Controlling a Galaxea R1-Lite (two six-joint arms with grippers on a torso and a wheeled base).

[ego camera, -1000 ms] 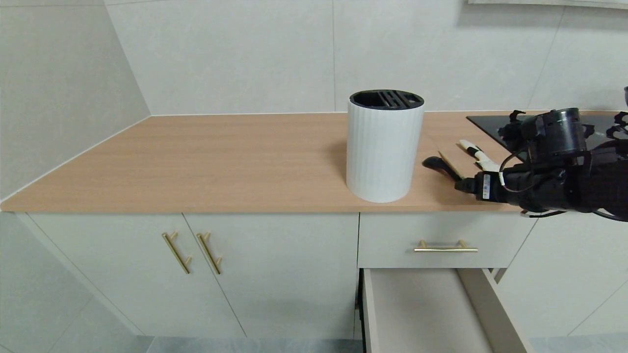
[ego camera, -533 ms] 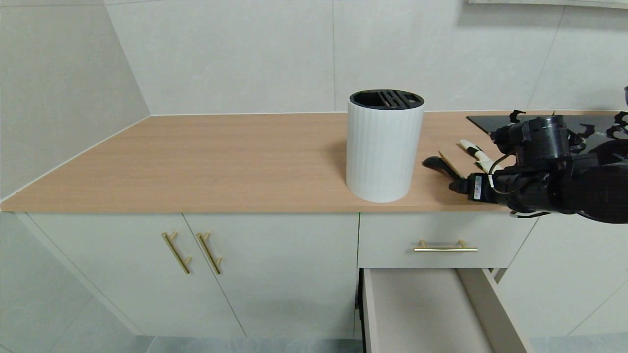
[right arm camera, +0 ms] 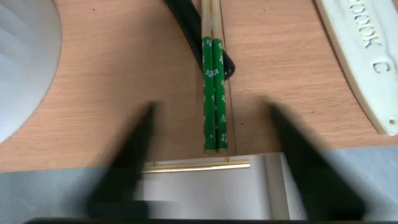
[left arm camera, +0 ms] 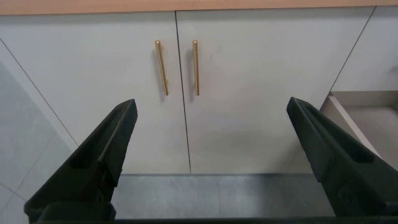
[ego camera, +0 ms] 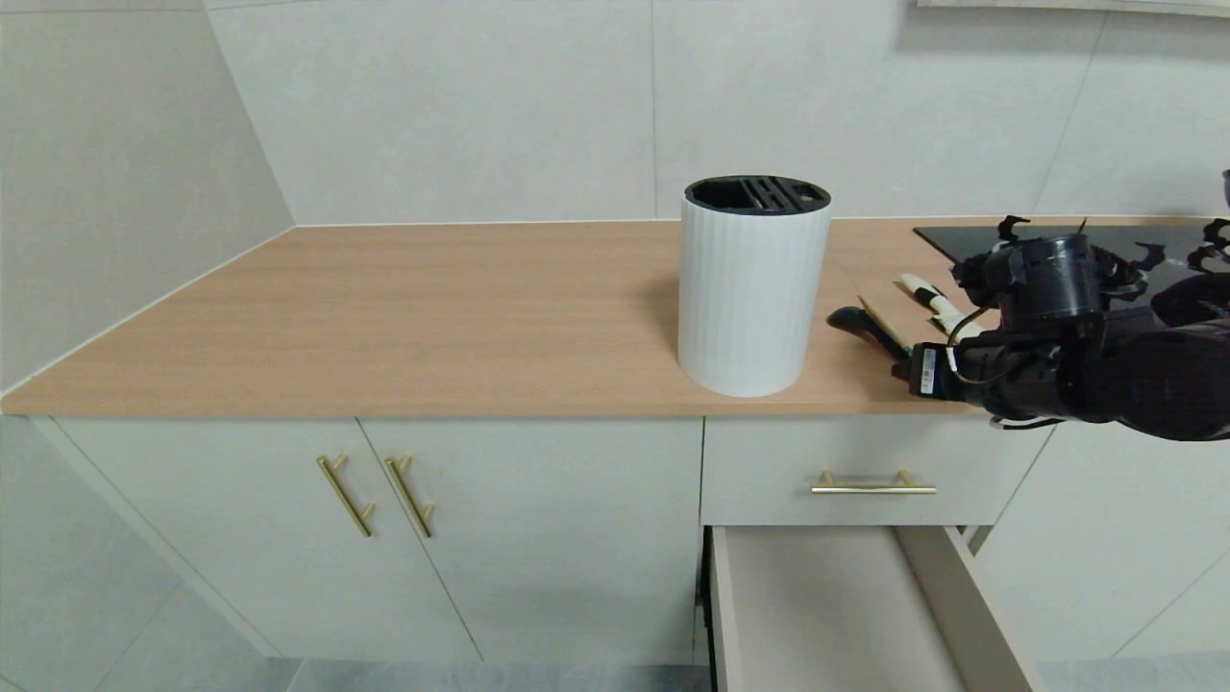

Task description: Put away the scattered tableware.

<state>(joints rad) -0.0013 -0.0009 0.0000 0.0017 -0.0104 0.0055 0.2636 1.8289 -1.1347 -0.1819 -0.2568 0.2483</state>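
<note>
- The step in hand looks like picking up the chopsticks (right arm camera: 212,87). They lie on the counter (ego camera: 432,317), just right of the white holder (ego camera: 752,288). The two sticks touch side by side, with their green ends at the near edge.
- The right gripper (right arm camera: 211,118) hangs low over those near ends. Its jaws are partly open and closing, one on each side of the pair, and they hold nothing.
- I think the next move is to go down a little, finish closing on both sticks at once, and lift them. A black tool (right arm camera: 186,25) lies right against the sticks, so the jaws must not catch it too.
- The left gripper (left arm camera: 211,155) is low down in front of the cupboard doors (left arm camera: 249,93). Its jaws are wide open and empty.
- The right wrist view shows the little flowers on the green ends, and a white flat thing (right arm camera: 357,62) to the right of the sticks.
- The head view shows the slots in the holder's top, and the open drawer (ego camera: 817,596) under the counter on the right.
</note>
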